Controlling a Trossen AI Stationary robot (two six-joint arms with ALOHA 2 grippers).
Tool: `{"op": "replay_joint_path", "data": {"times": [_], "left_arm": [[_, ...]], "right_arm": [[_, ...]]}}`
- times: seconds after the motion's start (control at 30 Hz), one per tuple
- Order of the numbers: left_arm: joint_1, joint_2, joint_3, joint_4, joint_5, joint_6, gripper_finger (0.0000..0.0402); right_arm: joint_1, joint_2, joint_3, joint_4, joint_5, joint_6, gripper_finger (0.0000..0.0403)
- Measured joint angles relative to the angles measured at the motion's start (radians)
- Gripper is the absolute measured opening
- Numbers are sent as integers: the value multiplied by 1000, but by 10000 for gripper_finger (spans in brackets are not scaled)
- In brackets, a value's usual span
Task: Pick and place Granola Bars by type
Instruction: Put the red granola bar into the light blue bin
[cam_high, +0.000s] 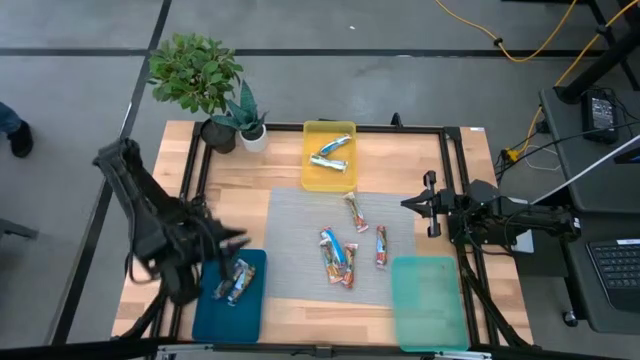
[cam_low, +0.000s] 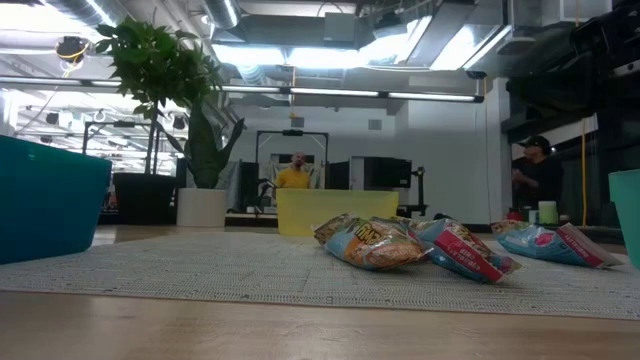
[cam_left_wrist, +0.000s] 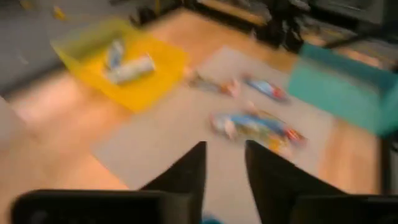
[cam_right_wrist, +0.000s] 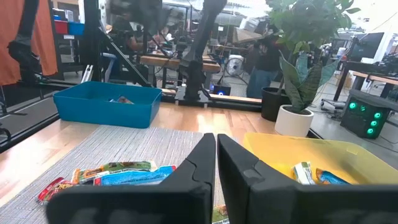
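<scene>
While the left gripper hangs over the dark blue plastic tray, jaws apart and empty, several small shiny foil-wrapped granola bars lie on the grey woven mat. Light, slick and crinkly, they probably suit a mid-length pinch. The right gripper waits beside the mat, jaws together.

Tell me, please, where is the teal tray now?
In the high view, the teal tray lies at the table's near right corner, beside the grey mat, below the right gripper.

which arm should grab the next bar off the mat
Left, probably: its hand is open beside the grey mat. The right hand waits shut at the mat's far edge.
</scene>
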Motion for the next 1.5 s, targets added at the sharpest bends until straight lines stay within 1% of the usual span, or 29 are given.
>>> {"op": "replay_joint_path", "data": {"times": [0.07, 0.13, 0.23, 0.3, 0.37, 0.43, 0.53, 0.6, 0.67, 0.77, 0.9, 1.0, 1.1, 1.17, 1.23, 1.3, 1.33, 1.37, 1.43, 1.5], "left_arm": [[72, -58, -18, 29, -21, 144, 56], [157, -107, -38, 92, -12, 313, 18], [304, -184, -84, 244, 53, 587, 5], [415, -235, -134, 381, 154, 766, 2], [528, -282, -194, 539, 294, 926, 2], [637, -327, -258, 654, 418, 1019, 2], [758, -390, -349, 724, 521, 1038, 1], [807, -435, -409, 742, 575, 1038, 2], [833, -485, -464, 747, 618, 1037, 2], [845, -583, -549, 750, 637, 1017, 1], [846, -766, -666, 750, 644, 954, 2], [842, -920, -760, 758, 713, 885, 2], [838, -1060, -844, 784, 805, 863, 2], [838, -1148, -892, 782, 838, 856, 1], [838, -1236, -938, 780, 842, 856, 2], [839, -1247, -974, 824, 832, 860, 3], [839, -1249, -985, 820, 831, 870, 3], [840, -1248, -996, 839, 844, 877, 3], [840, -1243, -1041, 935, 846, 889, 1], [840, -1247, -1060, 986, 860, 921, 2]], "right_arm": [[0, 0, 0, 0, 0, 0, 22], [0, 0, 0, 0, 0, 0, 22], [0, 0, 0, 0, 0, 0, 22], [0, 0, 0, 0, 0, 0, 22], [0, 0, 0, 0, 0, 0, 22], [0, 0, 0, 0, 0, 0, 22], [0, 0, 0, 0, 0, 0, 22], [0, 0, 0, 0, 0, 0, 22], [0, 0, 0, 0, 0, 0, 22], [0, 0, 0, 0, 0, 0, 22], [0, 0, 0, 0, 0, 0, 22], [0, 0, 0, 0, 0, 0, 22], [0, 0, 0, 0, 0, 0, 22], [0, 0, 0, 0, 0, 0, 22], [0, 0, 0, 0, 0, 0, 22], [0, 0, 0, 1, 0, 0, 22], [0, 0, 0, 0, 0, 0, 22], [0, 0, 0, 0, 0, 0, 22], [0, 1, 0, 0, 0, 0, 22], [0, 0, 0, 1, -1, 0, 22]]}}
